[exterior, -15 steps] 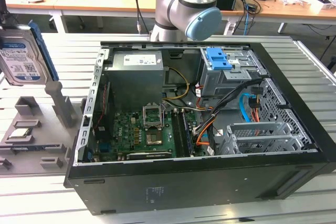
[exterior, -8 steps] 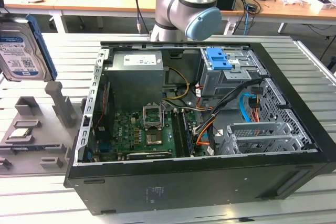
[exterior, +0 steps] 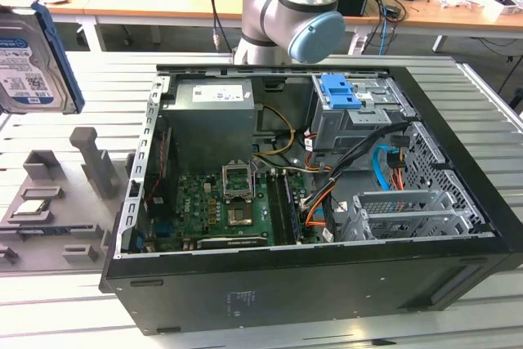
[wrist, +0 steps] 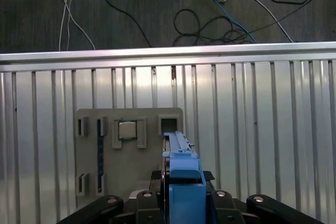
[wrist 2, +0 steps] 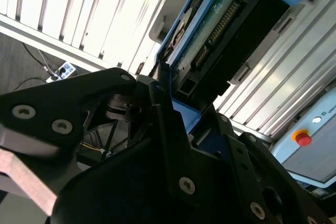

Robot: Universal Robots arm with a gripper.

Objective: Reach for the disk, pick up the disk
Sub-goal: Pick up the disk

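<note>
Evidently the end effector (wrist: pixel 184 203) is clamped on the disk (wrist: pixel 184 177), which stands edge-on between its jaws, apparently lifted clear of the fixture (wrist: pixel 131 124) below on the worktop (wrist: pixel 262 129).

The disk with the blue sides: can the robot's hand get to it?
Probably yes. In both wrist views the disk sits right between the fingers of the hand with nothing in the way, and in the exterior view it hangs above the grey holder.

The exterior view's left edge cuts off the blue-railed rectangular silver metal disk (exterior: pixel 26 59); in the second wrist view the black gripper (wrist 2: pixel 164 85) partly covers it.
</note>
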